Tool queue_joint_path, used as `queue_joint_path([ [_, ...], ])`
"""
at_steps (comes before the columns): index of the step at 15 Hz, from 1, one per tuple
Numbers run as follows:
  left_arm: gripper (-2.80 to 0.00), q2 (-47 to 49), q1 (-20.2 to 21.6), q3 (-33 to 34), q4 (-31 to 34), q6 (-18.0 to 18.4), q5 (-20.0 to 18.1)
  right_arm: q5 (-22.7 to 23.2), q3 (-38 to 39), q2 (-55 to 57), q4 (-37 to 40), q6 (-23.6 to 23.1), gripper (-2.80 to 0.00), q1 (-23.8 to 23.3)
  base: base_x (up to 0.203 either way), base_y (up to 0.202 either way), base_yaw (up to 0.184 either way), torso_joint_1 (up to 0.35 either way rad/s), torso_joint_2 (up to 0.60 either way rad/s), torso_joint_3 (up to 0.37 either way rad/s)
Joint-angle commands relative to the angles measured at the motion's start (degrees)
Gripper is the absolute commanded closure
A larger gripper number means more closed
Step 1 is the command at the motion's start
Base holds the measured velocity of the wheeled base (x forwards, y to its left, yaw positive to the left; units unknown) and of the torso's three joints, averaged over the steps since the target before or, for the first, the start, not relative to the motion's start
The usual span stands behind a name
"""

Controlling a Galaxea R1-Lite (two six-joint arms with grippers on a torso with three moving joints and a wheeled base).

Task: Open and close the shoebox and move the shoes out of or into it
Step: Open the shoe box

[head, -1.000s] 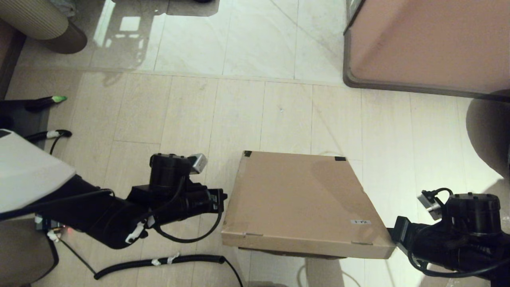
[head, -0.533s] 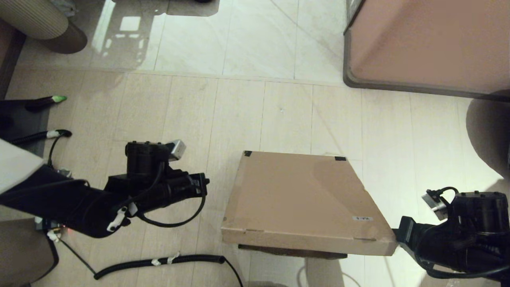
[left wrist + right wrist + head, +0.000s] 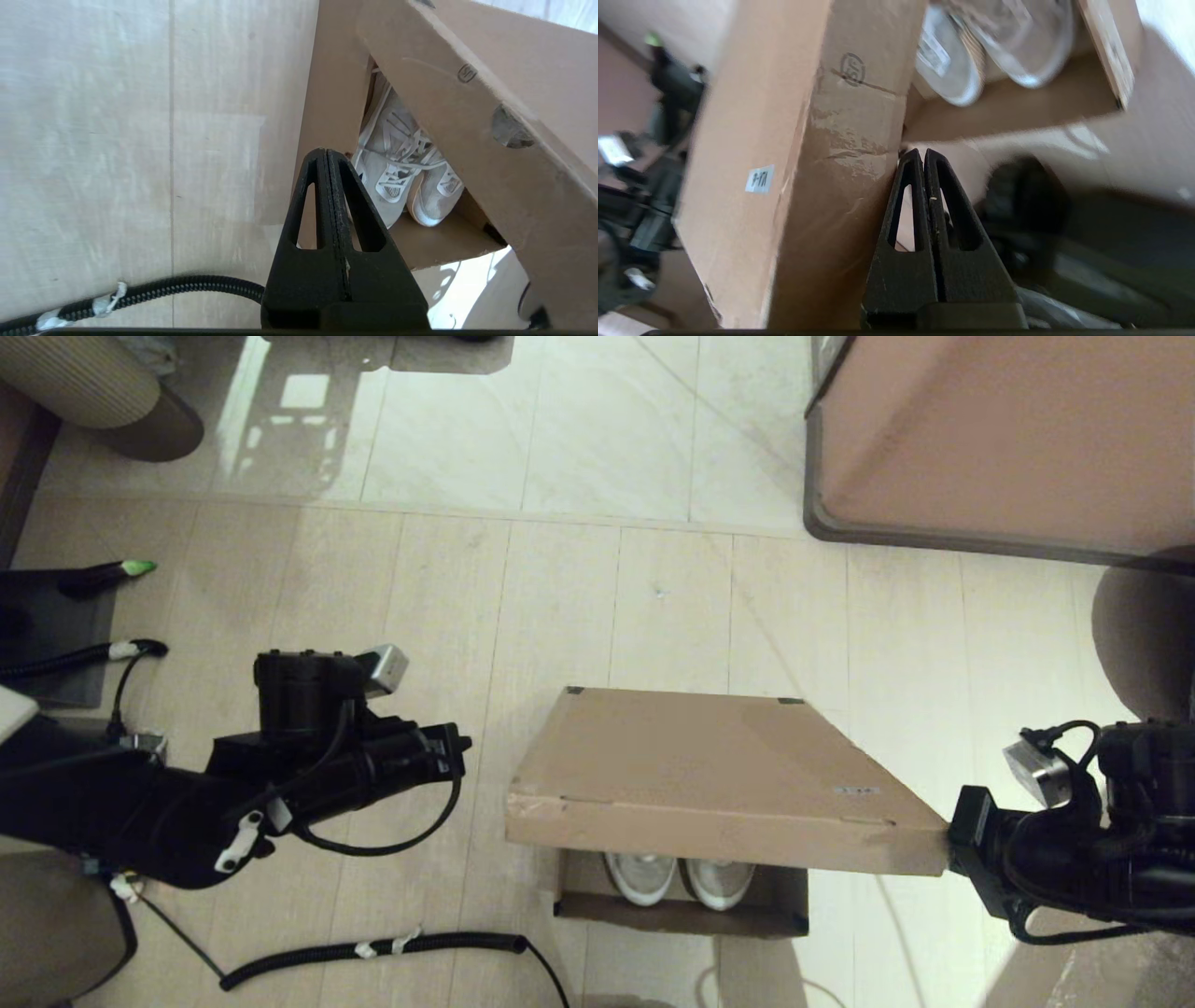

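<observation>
Lid lifted higher, shoebox (image 3: pixel 719 775) edge touching closed right gripper (image 3: pixel 923 156), shoes (image 3: pixel 679 877) inside, left gripper (image 3: pixel 325 156) closed, empty

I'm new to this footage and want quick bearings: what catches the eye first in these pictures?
The shoebox sits mid-floor with its lid tilted up at the near edge, and the shoes peek out side by side underneath. The right gripper, fingers pressed together, is at the lid's right front corner, apparently propping it. The left gripper, also shut, hangs off to the box's left, touching nothing.
</observation>
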Motion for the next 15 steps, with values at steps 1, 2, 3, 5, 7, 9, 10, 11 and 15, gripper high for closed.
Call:
queue_joint_path([
  [1,0.00,-2.1,1.1,0.3,-0.1,-0.1,0.0,0.2,-3.5,0.8,-0.2,1.4,0.00,0.0,0.000,0.000,0.000,0.000,0.00,0.000],
  [2,0.00,-2.8,1.5,0.6,0.0,-0.1,0.0,0.2,-5.1,1.8,-0.3,2.6,0.00,0.0,0.000,0.000,0.000,0.000,0.00,0.000],
  [3,0.00,-3.8,1.7,1.3,0.0,-0.1,0.1,0.2,-7.2,2.6,-0.3,4.1,0.00,0.0,0.000,0.000,0.000,0.000,0.00,0.000],
  [5,0.00,-5.3,1.9,2.9,0.0,-0.1,0.8,0.2,-11.6,3.8,-0.4,8.2,0.00,-0.1,0.000,0.000,0.000,0.000,0.00,0.000],
  [7,0.00,-6.2,1.9,3.9,0.0,-0.1,1.1,0.1,-15.8,5.1,-0.4,12.7,0.00,-0.1,0.000,0.000,0.000,0.000,0.00,0.000],
  [9,0.00,-6.3,2.0,3.8,0.0,-0.1,1.2,0.1,-19.6,6.3,-0.5,16.0,0.00,-0.1,0.000,0.000,0.000,0.000,0.00,0.000],
  [10,0.00,-6.3,2.0,3.9,0.0,-0.1,1.2,0.2,-21.6,6.6,-0.4,17.7,0.00,-0.1,0.000,0.000,0.000,0.000,0.00,0.000],
  [11,0.00,-6.3,2.0,3.9,0.0,-0.1,1.2,0.2,-23.3,6.9,-0.3,19.1,0.00,-0.1,0.000,0.000,0.000,0.000,0.00,0.000],
  [15,0.00,-6.1,1.5,3.8,0.0,-0.2,0.9,0.9,-26.2,8.1,-0.3,21.1,0.00,0.4,0.000,0.000,0.000,0.000,0.00,0.000],
])
